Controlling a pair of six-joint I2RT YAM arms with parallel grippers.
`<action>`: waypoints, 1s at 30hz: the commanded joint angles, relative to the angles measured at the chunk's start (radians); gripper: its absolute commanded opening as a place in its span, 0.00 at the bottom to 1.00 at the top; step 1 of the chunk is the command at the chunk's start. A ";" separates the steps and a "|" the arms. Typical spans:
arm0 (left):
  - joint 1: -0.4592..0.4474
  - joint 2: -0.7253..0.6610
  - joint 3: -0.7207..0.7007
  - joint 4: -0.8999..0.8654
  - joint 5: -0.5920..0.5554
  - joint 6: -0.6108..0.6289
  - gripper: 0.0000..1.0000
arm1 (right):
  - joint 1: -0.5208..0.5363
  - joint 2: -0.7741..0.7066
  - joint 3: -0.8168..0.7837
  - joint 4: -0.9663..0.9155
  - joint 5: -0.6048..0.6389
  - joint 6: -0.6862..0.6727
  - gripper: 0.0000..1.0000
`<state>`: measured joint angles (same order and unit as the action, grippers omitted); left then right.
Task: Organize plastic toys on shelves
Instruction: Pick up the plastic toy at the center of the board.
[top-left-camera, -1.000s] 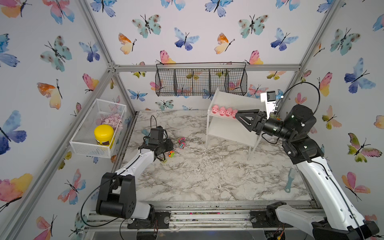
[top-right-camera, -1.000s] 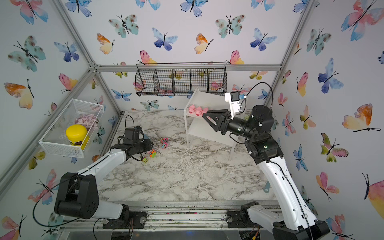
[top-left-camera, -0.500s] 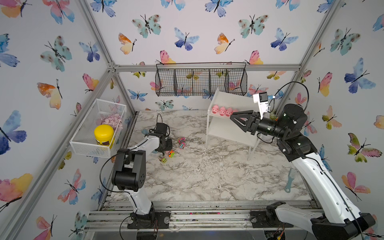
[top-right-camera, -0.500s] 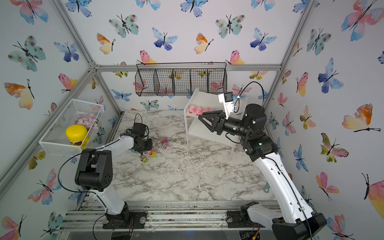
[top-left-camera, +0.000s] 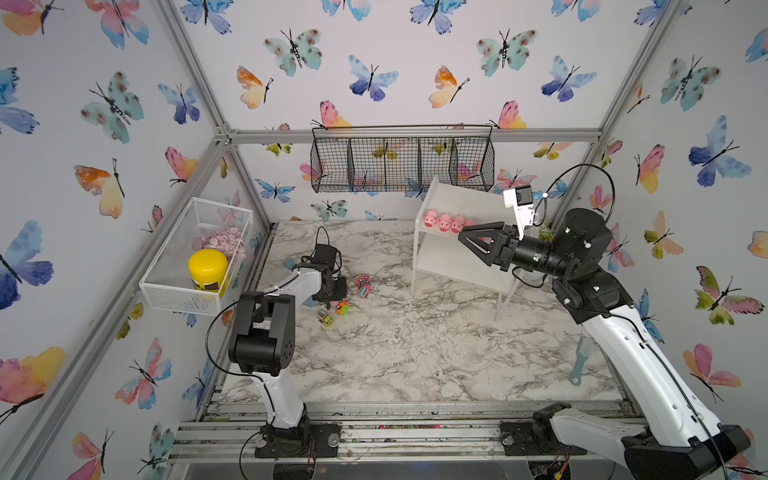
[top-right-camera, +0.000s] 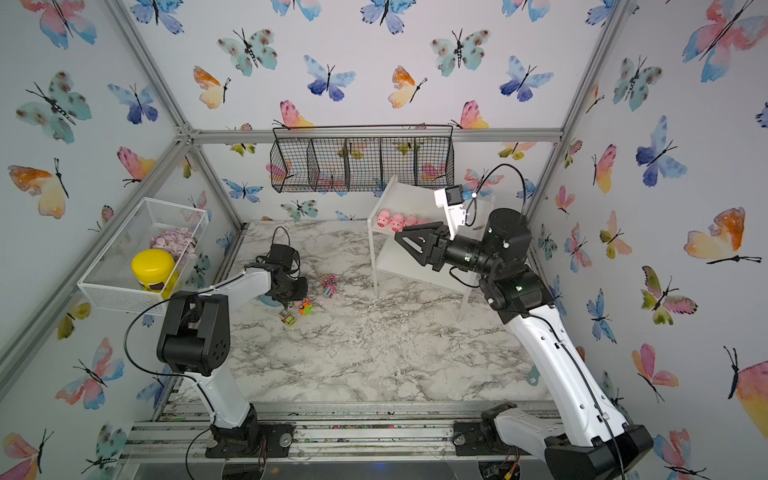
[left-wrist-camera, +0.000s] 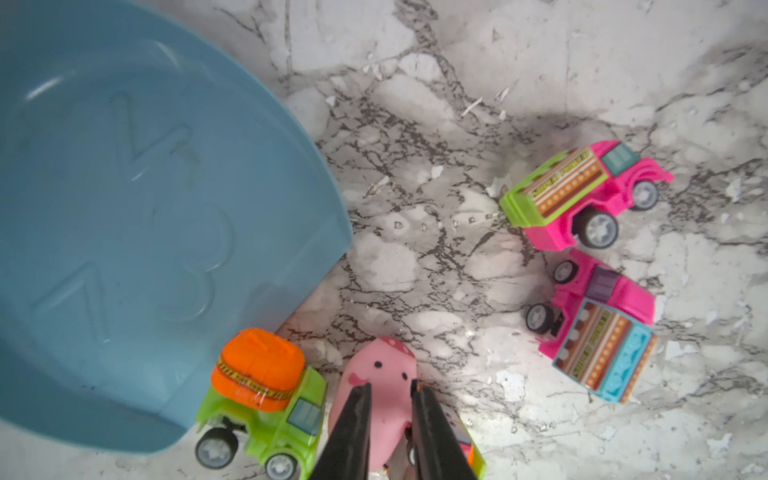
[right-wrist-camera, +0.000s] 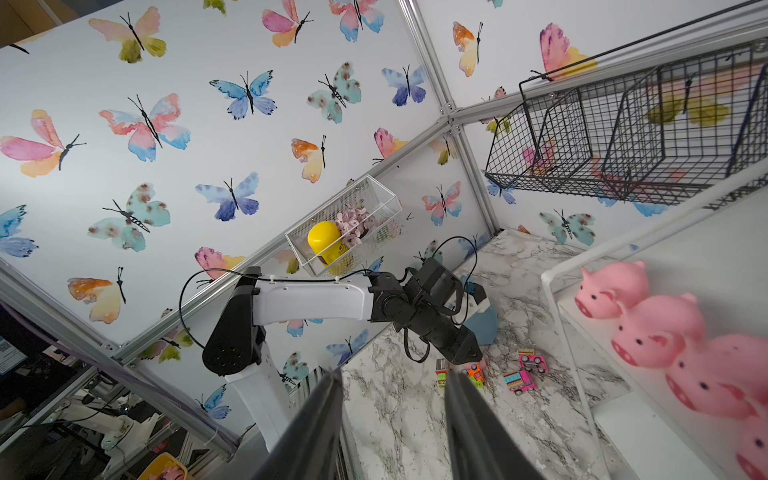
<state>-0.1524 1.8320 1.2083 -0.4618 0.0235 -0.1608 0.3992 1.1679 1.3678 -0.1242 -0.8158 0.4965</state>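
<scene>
Step in hand: the left gripper (left-wrist-camera: 390, 386) is down on the counter (left-wrist-camera: 457, 124), taking the loose pink pig (left-wrist-camera: 380, 365).
Left jaws: partly open over the pig's soft body, not yet closed on it. I cannot tell whether the pig has left the counter.
Pig's place: between the mixer truck (left-wrist-camera: 266, 399) and a second truck (left-wrist-camera: 463, 444) half hidden under the jaws.
Right jaws: the right gripper (right-wrist-camera: 394, 374) hovers beside the shelf (top-left-camera: 449, 262), parted, with nothing between them.
Doing it well: squeeze only enough to hold, since the pig looks squashy. Lift straight up so that neither neighbouring truck gets dragged. Carry it across to the free end of the pig row, with the right arm out of the way.
Shelf: the upper tier carries a row of pigs (right-wrist-camera: 656, 328) along its front edge; the lower tier looks bare.
Pink trucks (left-wrist-camera: 582, 195): two on the counter, well apart from the shelf.
Blue dish (left-wrist-camera: 145, 228): just beside the mixer truck, with nothing in the part that shows.
White mesh basket (top-left-camera: 195, 208): a yellow-lidded jar (top-left-camera: 208, 268) and pale pink discs (top-left-camera: 222, 241).
Black wire basket (top-left-camera: 399, 162): on the back wall above the shelf, with no toy visible inside.
</scene>
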 joint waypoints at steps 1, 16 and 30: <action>0.005 0.047 0.000 -0.060 -0.028 0.018 0.30 | 0.009 0.005 -0.001 0.031 -0.015 0.004 0.46; 0.104 0.035 0.020 -0.031 0.154 -0.034 0.35 | 0.022 0.008 -0.006 0.044 -0.013 0.017 0.45; 0.104 0.078 -0.004 -0.026 0.197 -0.032 0.22 | 0.033 0.025 0.003 0.061 -0.016 0.027 0.45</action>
<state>-0.0486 1.8774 1.2201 -0.4450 0.2020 -0.1928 0.4255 1.1877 1.3678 -0.0952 -0.8162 0.5156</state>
